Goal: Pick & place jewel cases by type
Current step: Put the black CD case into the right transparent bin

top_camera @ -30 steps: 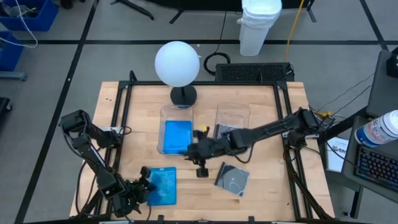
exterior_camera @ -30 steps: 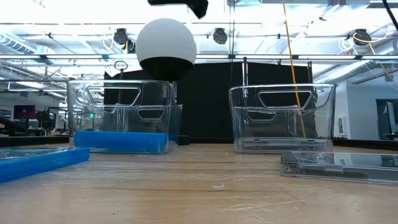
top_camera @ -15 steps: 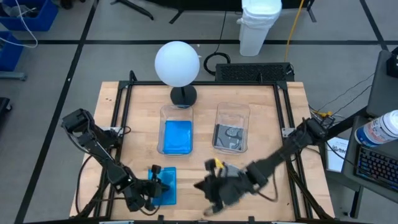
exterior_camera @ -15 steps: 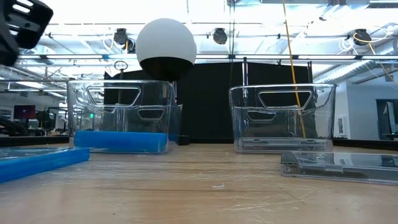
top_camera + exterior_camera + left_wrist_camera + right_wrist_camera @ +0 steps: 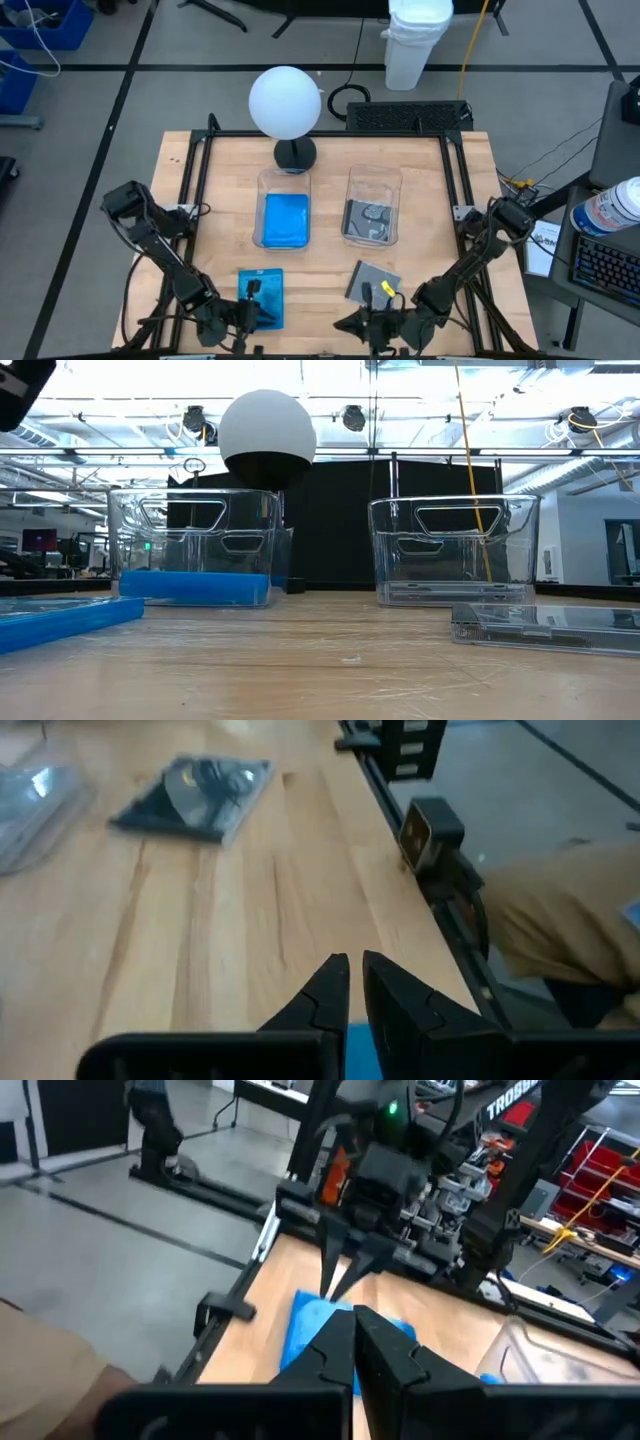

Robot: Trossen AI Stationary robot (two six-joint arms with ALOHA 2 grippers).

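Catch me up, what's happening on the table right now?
It's a sort of jewel cases into two clear tubs. The left tub holds a blue case, the right tub a clear case with a disc. One blue case and one clear case lie loose on the table. Both arms sit at the near edge: left gripper shut over the loose blue case, right gripper shut and empty.

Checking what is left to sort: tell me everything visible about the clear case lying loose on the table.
The clear case is a flat, thin, see-through plastic square with a dark edge and a silvery disc inside. It lies flat and askew on the bare wooden table, in front of the right tub and outside it. Nothing grips it; the right gripper sits apart, near the table's front edge.
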